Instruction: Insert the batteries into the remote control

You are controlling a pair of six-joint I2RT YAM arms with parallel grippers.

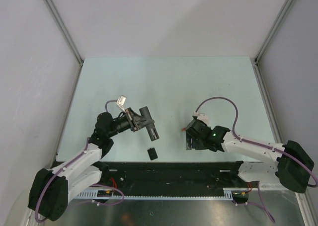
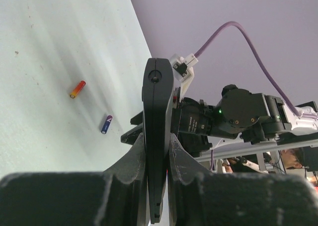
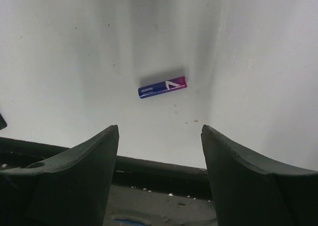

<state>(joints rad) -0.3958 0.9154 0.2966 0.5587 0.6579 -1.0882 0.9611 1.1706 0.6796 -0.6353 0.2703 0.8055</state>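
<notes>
The remote control [image 2: 157, 97] is seen edge-on, pinched between the left gripper's [image 2: 157, 146] pressed fingers above the table [image 1: 164, 82]. Two batteries lie apart on the table. They are the red-orange battery [image 2: 77, 89] and the blue-purple battery [image 3: 162, 87], which has bare surface around it under the right gripper's [image 3: 159, 131] spread fingers. One small black piece [image 1: 152, 153], possibly a cover, lies near the front edge.

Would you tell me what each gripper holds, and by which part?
The left gripper clamps the remote control by its middle. The right gripper is open, holding nothing.
</notes>
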